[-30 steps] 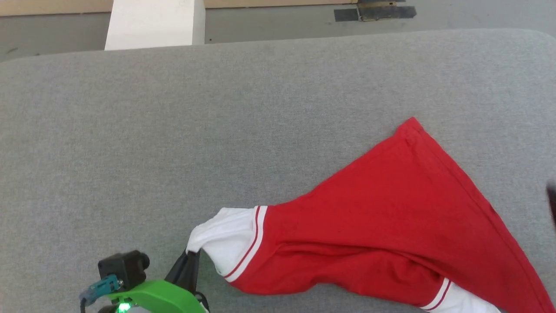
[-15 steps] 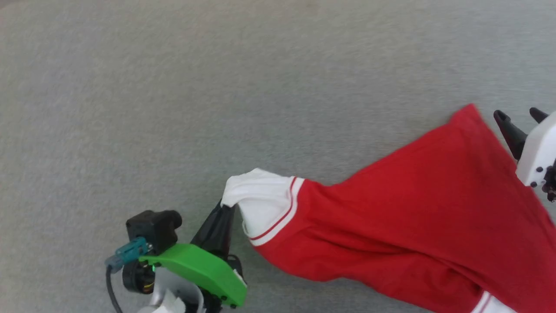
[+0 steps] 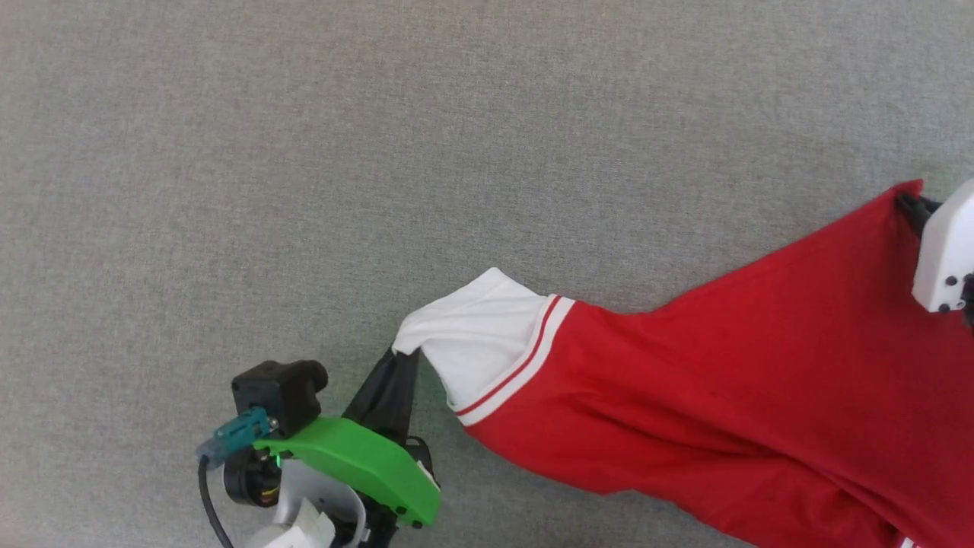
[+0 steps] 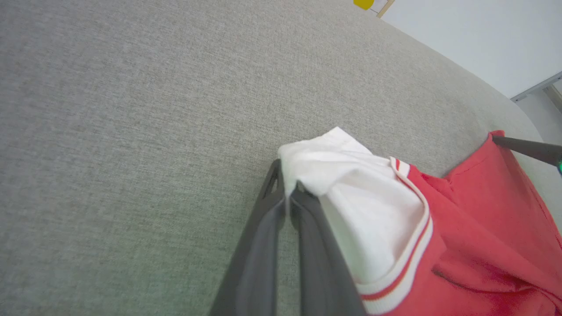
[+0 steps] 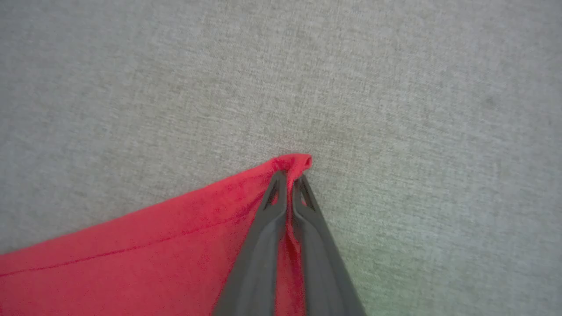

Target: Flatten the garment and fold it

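The garment (image 3: 723, 380) is a red jersey T-shirt with a white, red-striped sleeve (image 3: 479, 342), stretched across the grey padded surface (image 3: 304, 190) from low centre to the right edge. My left gripper (image 3: 402, 358) is shut on the tip of the white sleeve (image 4: 320, 166), its fingers pinching the fabric (image 4: 287, 193). My right gripper (image 3: 909, 204) at the far right is shut on the red hem corner (image 5: 294, 163), with the cloth caught between both fingers (image 5: 287, 184). The jersey (image 5: 131, 259) spreads down and left from that corner.
The grey padded surface (image 5: 395, 87) runs on all sides of the jersey. In the left wrist view its rounded far edge (image 4: 461, 70) meets a pale wall (image 4: 474, 30), with a small yellow object (image 4: 363, 3) at the top.
My right gripper has come in from the right, reached the red hem corner and shut on it. The head camera has tilted down. The left gripper stays shut on the sleeve.
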Robot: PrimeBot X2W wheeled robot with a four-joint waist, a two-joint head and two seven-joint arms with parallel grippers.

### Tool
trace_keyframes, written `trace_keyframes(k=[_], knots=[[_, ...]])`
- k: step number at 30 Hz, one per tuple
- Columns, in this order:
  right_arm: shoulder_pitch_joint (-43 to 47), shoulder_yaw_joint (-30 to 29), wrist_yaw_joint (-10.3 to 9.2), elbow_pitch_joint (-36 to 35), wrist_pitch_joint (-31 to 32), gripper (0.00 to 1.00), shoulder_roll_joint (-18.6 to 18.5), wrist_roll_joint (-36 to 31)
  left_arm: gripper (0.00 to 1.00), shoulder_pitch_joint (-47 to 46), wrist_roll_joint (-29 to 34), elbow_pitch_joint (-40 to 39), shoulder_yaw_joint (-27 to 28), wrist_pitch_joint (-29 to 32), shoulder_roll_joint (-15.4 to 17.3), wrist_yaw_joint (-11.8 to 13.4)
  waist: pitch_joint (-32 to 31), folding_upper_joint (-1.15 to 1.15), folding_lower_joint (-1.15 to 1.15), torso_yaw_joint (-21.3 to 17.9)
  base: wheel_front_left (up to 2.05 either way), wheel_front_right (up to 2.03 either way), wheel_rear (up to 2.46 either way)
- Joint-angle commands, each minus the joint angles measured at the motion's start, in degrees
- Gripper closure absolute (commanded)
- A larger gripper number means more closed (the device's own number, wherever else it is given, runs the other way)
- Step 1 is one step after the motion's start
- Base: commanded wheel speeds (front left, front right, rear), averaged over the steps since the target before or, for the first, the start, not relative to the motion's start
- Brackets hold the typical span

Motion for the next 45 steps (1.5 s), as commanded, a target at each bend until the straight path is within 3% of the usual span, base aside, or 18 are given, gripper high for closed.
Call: trace_keyframes(k=[1,13,23,36,45], knots=[[0.7,0.9,-0.08,1.7,0.0,1.00,0.1,0.5,1.00,-1.3,-0.2,0.3,0.7,-0.5,0.1,0.2,-0.8,0.00,0.00,-1.0,0.00,0.00,0.00],[-2.3,-2.5,-0.08,-0.5,-12.3,1.00,2.2,1.1,1.00,-11.1,4.7,4.1,6.8,1.7,5.4,4.0,-11.5,0.00,0.00,-6.4,0.00,0.00,0.00],[-11.3,-2.5,-0.08,-4.4,-16.0,1.00,4.9,-1.6,1.00,-31.9,6.4,10.7,8.9,6.7,9.9,0.4,-20.1,0.00,0.00,-9.9,0.00,0.00,0.00],[-21.8,0.2,-0.08,-2.8,-13.7,1.00,6.6,-3.6,1.00,-50.6,6.8,19.4,8.0,13.0,13.4,-5.0,-26.0,0.00,0.00,-11.5,0.00,0.00,0.00],[-23.3,1.5,-0.08,-5.2,-7.7,1.00,5.9,-2.1,1.00,-54.9,3.4,17.2,8.7,21.3,12.6,-3.0,-24.5,0.00,0.00,-12.0,0.00,0.00,0.00]])
